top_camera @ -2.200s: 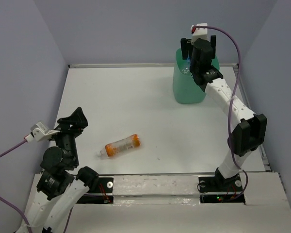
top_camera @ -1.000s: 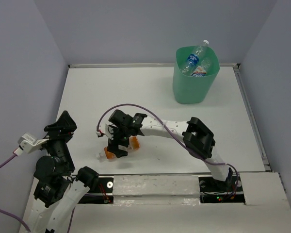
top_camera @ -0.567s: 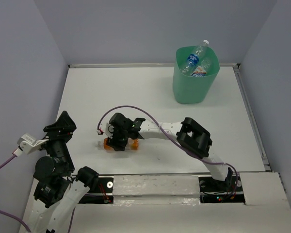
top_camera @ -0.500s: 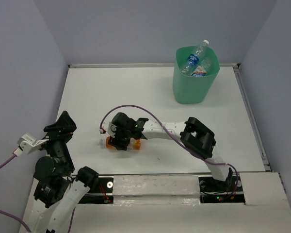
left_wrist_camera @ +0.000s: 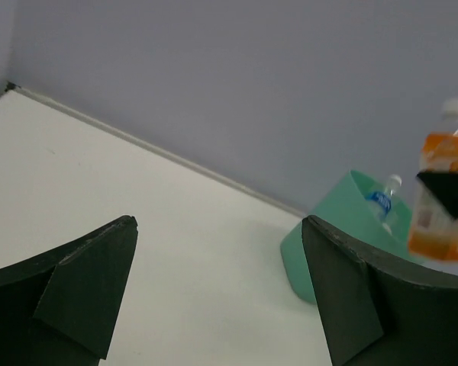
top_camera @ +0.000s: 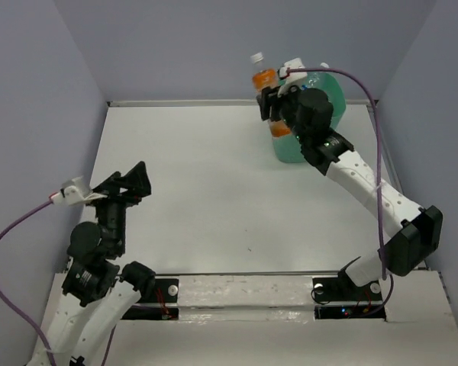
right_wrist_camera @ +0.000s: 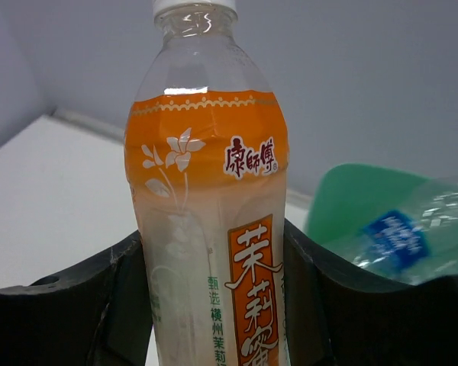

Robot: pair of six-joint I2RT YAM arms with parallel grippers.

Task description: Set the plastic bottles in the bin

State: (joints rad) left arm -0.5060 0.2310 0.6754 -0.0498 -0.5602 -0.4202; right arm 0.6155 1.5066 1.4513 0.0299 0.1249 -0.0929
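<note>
My right gripper [top_camera: 273,107] is shut on a clear plastic bottle [top_camera: 264,78] with an orange label and a white cap. It holds the bottle upright, high in the air by the left rim of the mint-green bin [top_camera: 286,151] at the back right. In the right wrist view the bottle [right_wrist_camera: 210,229] fills the space between both fingers, with the bin [right_wrist_camera: 351,194] behind it and a blue-labelled bottle [right_wrist_camera: 416,236] lying inside. My left gripper [top_camera: 130,183] is open and holds nothing, high at the front left. Its wrist view shows the bin [left_wrist_camera: 324,229] and the held bottle [left_wrist_camera: 440,191] far off.
The white table [top_camera: 206,175] is closed in by grey walls on the left, back and right. My right arm stretches diagonally over the table's right side and hides much of the bin. A purple cable loops off each wrist.
My right gripper closed on the orange-labelled bottle lying near the table's front and carried it up and back to the bin's left rim. The left arm has tilted a little to the right.
</note>
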